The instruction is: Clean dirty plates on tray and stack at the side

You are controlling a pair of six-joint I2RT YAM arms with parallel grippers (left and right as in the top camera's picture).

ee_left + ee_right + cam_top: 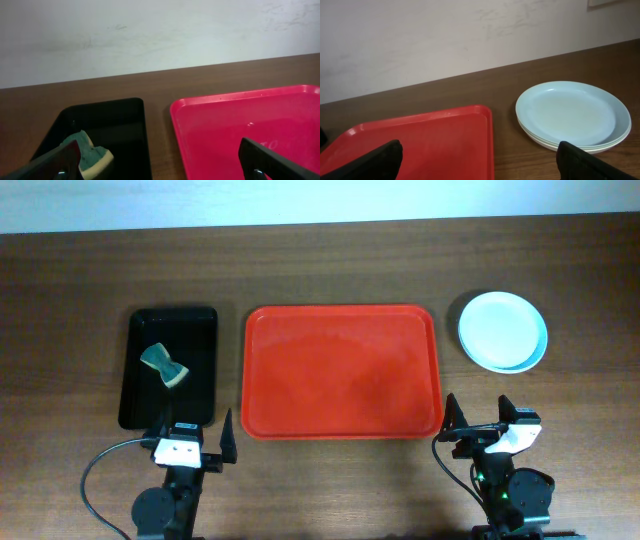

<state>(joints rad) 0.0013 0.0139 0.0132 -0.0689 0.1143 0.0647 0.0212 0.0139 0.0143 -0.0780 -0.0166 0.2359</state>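
The lower plates [540,141] of the stack were hidden under the top one but for thin rims, the red tray [240,120] ran off the bottom edge of both wrist views, and the sponge [92,150] in the black tray [115,125] was cut by that edge and partly covered by a finger [55,162] of the left gripper [159,145].

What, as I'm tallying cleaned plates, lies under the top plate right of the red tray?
Rims of lower plates peek out beneath the top plate. Their faces are covered, so their exact number and any smear on them cannot be seen.
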